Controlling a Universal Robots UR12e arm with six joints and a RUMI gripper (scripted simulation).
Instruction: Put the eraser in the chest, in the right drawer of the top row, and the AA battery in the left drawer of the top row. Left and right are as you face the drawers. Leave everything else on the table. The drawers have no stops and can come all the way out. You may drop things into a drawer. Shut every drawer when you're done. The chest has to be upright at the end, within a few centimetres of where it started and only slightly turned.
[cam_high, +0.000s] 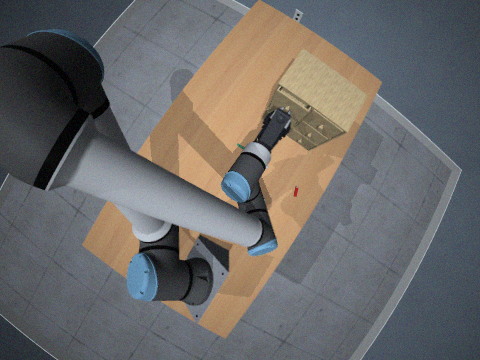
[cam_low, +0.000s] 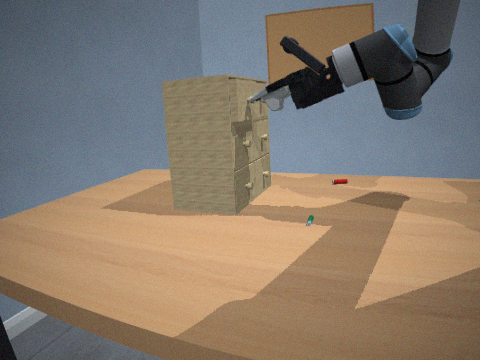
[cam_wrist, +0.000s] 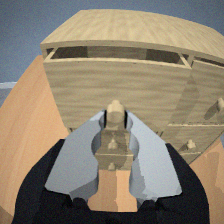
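Note:
The wooden chest stands upright at the far end of the table; it also shows from above in the top view. My gripper is shut on the knob of the top row's left drawer, which stands partly pulled out with a dark gap showing above its front. The other drawers look shut. A small green cylinder with a silver tip, the AA battery, lies on the table in front of the chest. A small red piece, the eraser, lies farther off to the right.
The arm's elbow and forearm hang over the middle of the table. The chest sits near the table's far edge. A brown board is on the wall behind.

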